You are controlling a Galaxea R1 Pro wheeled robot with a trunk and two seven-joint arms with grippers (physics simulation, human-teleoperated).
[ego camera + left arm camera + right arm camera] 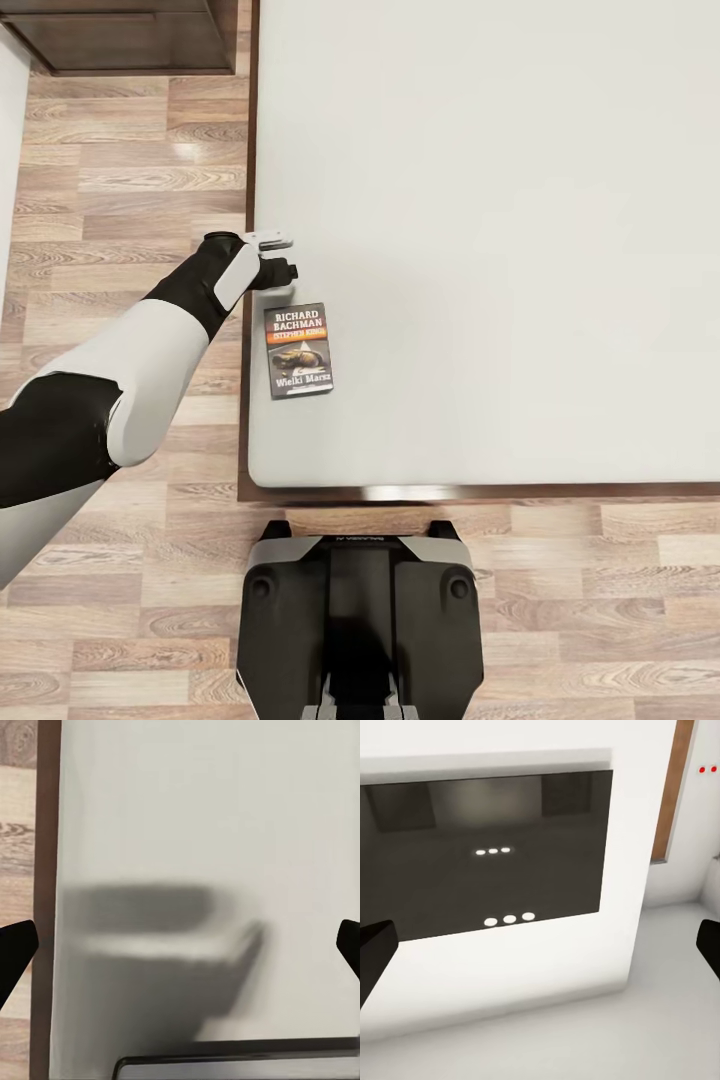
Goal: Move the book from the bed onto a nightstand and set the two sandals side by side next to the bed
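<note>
Count: one book [300, 351], lying on one bed [520, 200]; one dark wood nightstand [130, 35] at the head view's far corner. One arm in the head view, ending in one left gripper [283, 256]. Right wrist view: one dark wall panel [484, 851] with six small light spots.
</note>
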